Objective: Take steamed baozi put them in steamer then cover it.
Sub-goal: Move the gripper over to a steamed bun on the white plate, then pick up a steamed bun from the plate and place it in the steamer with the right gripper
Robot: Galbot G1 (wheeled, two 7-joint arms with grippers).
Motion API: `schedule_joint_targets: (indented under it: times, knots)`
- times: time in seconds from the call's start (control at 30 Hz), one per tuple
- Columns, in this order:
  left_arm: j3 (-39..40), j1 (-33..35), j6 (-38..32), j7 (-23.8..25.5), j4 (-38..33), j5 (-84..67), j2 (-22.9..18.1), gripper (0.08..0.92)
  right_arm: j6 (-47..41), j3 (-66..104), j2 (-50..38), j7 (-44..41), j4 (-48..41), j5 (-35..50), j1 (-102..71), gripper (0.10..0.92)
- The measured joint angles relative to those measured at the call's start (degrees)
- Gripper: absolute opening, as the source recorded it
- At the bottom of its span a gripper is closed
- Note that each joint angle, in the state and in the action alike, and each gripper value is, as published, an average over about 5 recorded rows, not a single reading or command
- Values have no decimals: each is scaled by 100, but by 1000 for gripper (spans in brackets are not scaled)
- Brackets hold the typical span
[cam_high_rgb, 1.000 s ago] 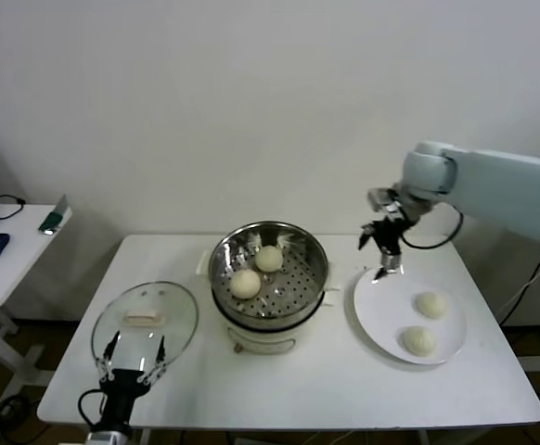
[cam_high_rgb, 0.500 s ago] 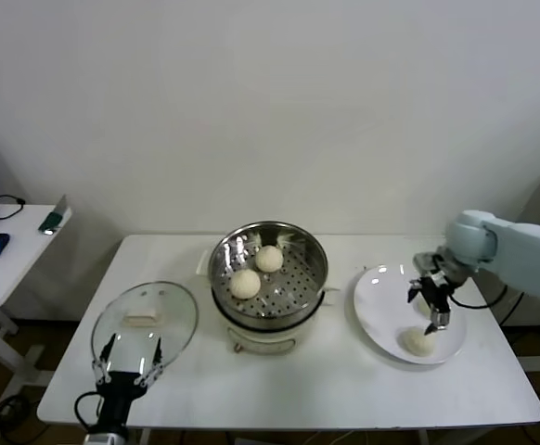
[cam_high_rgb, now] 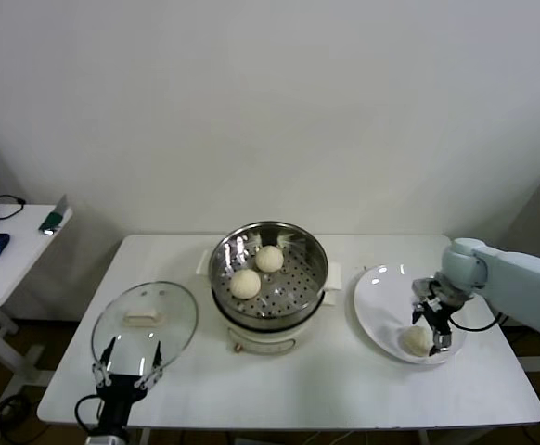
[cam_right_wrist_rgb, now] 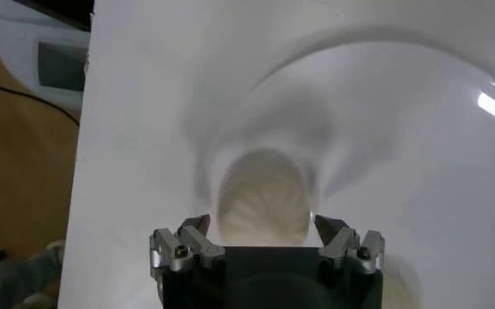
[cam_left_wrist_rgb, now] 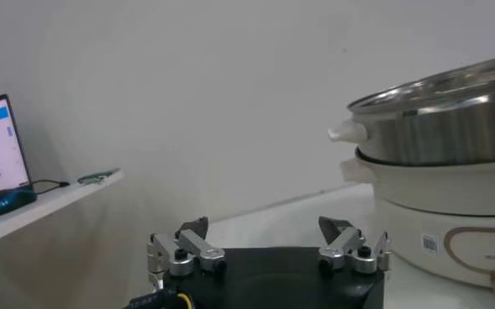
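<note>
baozi (cam_right_wrist_rgb: 261,197) betw open right hand (cam_right_wrist_rgb: 262,228) fingers, on plate (cam_right_wrist_rgb: 415,134)

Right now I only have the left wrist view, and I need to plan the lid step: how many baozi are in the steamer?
Observer: Two baozi lie on the perforated tray inside the steamer.
Operator: Where is the right gripper?
Observer: The right gripper is low over the white plate, open, with its fingers either side of a third baozi.
Operator: And the cover?
Observer: The cover lies flat on the table, left of the steamer and just ahead of the open left gripper.
</note>
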Motion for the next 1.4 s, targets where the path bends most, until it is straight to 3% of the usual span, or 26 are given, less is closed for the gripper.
schedule_joint_targets:
  times: [0.23, 0.43, 0.83, 1.4]
  knots:
    - [1, 0, -1, -2, -1, 6, -2, 823, 54, 62, 69, -35, -106, -77, -76, 686]
    - [3, 12, -6, -3, -10, 7, -11, 823, 134, 65, 121, -69, -162, -103, -29, 639]
    - [34, 32, 5, -3, -55, 41, 5, 823, 1290, -666, 533, -249, -230, -97, 1417, 644]
    - [84, 98, 0, -3, -84, 85, 22, 823, 3511, -849, 2094, -567, -96, -123, 3197, 661]
